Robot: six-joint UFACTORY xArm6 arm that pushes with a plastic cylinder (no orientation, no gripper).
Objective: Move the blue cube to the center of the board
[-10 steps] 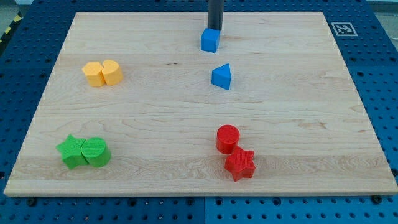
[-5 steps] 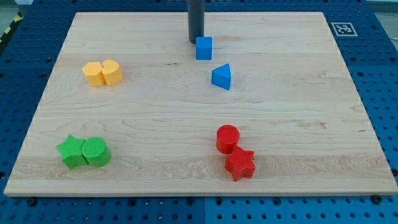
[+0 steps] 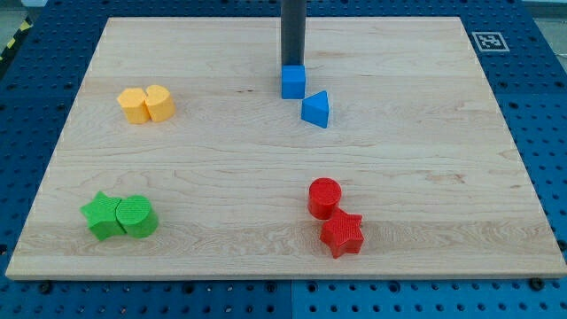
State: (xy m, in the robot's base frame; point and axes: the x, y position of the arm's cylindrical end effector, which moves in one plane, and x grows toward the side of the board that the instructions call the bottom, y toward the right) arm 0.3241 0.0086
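The blue cube (image 3: 294, 81) sits on the wooden board (image 3: 425, 159), above the board's middle, toward the view's top. My tip (image 3: 292, 66) stands right behind the cube, at its top edge, and seems to touch it. A blue triangular block (image 3: 316, 110) lies just below and right of the cube, very close to it.
Two yellow blocks (image 3: 146, 104) sit together at the left. A green star and green cylinder (image 3: 120, 216) sit at the lower left. A red cylinder (image 3: 324, 197) and red star (image 3: 342, 234) sit at the lower middle. A marker tag (image 3: 487, 41) is at the top right corner.
My tip moved from behind the cube to its upper left, then back behind it. The blue cube slid down the view toward the blue triangular block.
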